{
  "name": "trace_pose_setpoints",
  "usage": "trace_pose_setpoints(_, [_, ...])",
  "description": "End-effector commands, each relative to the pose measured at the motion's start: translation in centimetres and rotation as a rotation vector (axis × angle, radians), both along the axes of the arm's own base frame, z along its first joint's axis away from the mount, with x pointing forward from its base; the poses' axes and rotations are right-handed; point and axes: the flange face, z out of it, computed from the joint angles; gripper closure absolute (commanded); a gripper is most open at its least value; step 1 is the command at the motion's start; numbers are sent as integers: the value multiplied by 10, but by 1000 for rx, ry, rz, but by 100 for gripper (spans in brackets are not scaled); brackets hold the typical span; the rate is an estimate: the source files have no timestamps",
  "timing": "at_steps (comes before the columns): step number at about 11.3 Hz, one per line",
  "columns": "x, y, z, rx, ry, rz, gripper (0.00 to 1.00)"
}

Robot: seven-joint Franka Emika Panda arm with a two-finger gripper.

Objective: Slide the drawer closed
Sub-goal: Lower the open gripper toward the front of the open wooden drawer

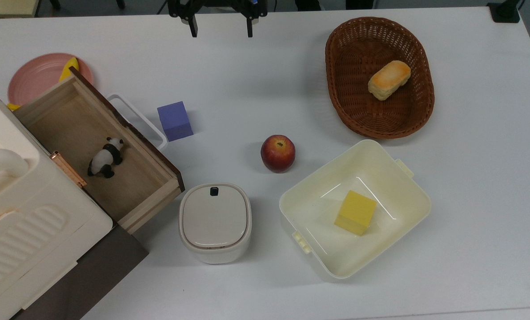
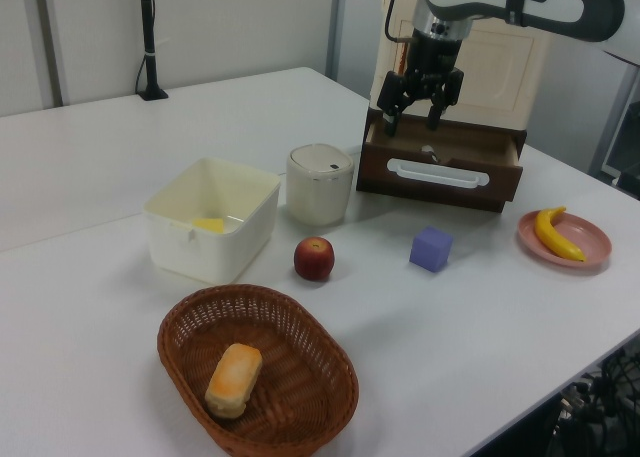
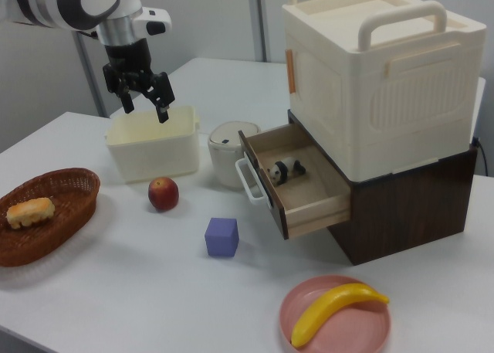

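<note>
The drawer stands pulled out of the dark cabinet under a cream case, at the top view's left. It is a light-wood box with a dark front panel and a white loop handle. A small panda toy lies inside it. My gripper hangs open and empty over the table's far edge in the top view, well clear of the drawer. In the left view my gripper hovers in front of the cabinet above the drawer. In the right view my gripper is high over the cream tub, left of the drawer.
A purple cube sits just beyond the handle. A white lidded container stands by the drawer's corner. An apple, a cream tub holding a yellow block, a wicker basket with bread, and a pink plate with a banana lie around.
</note>
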Motion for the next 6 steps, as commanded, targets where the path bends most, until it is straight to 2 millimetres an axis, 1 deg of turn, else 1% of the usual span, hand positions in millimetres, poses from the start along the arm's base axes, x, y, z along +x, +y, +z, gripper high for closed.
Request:
trace_pose_setpoints(1, [-13, -2, 3, -11, 16, 14, 0])
trace_pose_setpoints(6, [-12, -2, 2, -5, 19, -5, 0])
